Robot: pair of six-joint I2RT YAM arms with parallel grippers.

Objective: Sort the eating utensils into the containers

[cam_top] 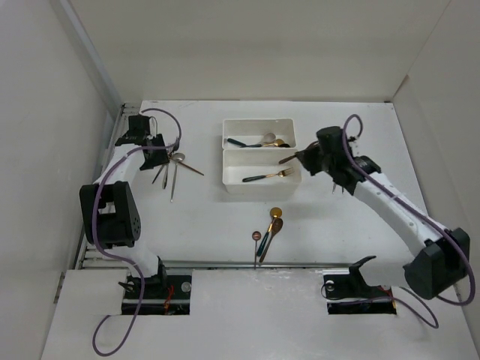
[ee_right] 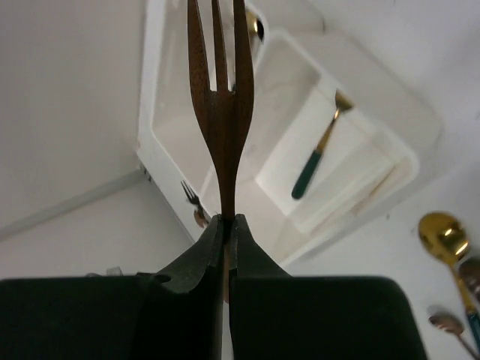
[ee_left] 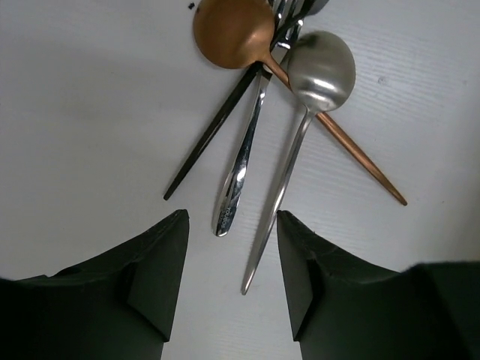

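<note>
White worktop [cam_top: 202,232], plain white walls on three sides. We use near bin [cam_top: 259,190] as reference. We see right gripper [ee_right: 226,223] clamped tight on brown wooden fork [ee_right: 219,90] by its handle, tines out, at bin's right rim. Gold fork [cam_top: 270,175] lies inside, so we judge wooden one belongs here: bring tines over bin middle, go low and level, then release. Spoons sit in far bin [cam_top: 255,122] behind it. We see left gripper [ee_left: 231,262] part open, empty, over utensil cluster [cam_top: 174,166] left of bin. Loose spoons [cam_top: 270,227] lie in front.
</note>
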